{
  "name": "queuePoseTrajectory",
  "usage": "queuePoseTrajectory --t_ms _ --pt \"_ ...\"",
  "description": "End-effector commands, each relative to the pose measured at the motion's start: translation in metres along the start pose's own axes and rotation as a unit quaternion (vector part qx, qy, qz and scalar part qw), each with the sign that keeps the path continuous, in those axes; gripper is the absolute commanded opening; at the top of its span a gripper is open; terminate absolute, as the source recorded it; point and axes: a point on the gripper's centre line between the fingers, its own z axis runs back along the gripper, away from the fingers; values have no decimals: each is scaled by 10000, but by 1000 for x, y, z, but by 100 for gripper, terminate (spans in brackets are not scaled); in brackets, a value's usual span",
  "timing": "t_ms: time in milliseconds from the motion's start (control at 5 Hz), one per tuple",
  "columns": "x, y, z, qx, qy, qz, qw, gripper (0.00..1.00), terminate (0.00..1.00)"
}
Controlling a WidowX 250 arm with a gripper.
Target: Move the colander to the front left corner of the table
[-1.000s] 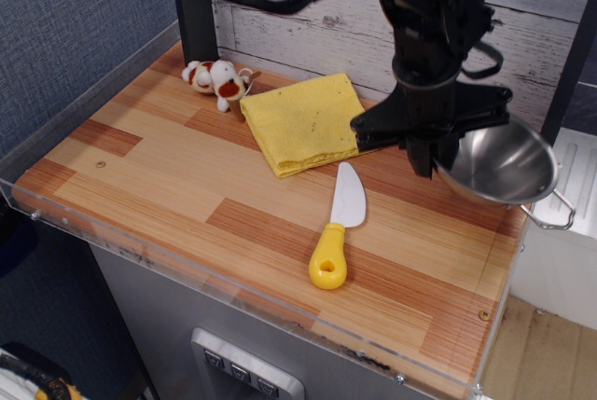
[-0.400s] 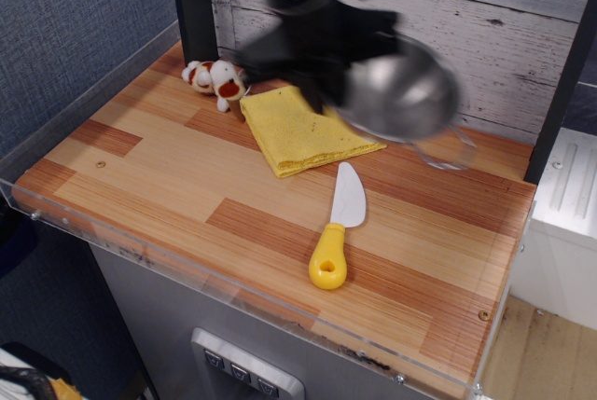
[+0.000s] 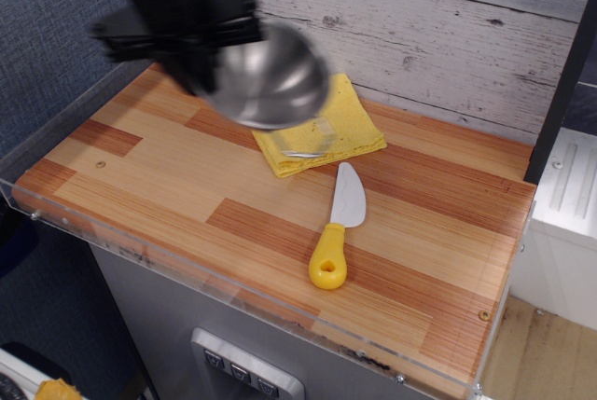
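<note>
The shiny steel colander (image 3: 272, 75) hangs in the air above the back left part of the striped wood table (image 3: 159, 181), blurred by motion. One wire loop handle (image 3: 310, 142) hangs down on its right side. My gripper (image 3: 205, 57) sits at the colander's left rim and is shut on it. The dark arm rises from there to the top left of the view. The fingers are blurred and partly hidden by the bowl.
A yellow cloth (image 3: 353, 125) lies at the back middle, partly behind the colander. A knife with a yellow handle (image 3: 336, 227) lies in the middle. A clear acrylic rim (image 3: 187, 268) edges the front. A white unit (image 3: 569, 195) stands to the right.
My arm has carried the colander from the back right corner leftward across the cloth to the back left. The small toy dog is now hidden behind the arm.
</note>
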Motion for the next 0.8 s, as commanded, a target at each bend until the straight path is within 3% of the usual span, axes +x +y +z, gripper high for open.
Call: queuePoseTrajectory --t_ms 0,600 --pt "3 66 -10 227 -32 362 9991 0 0" --pt "-4 114 -64 16 133 970 9952 0 0"
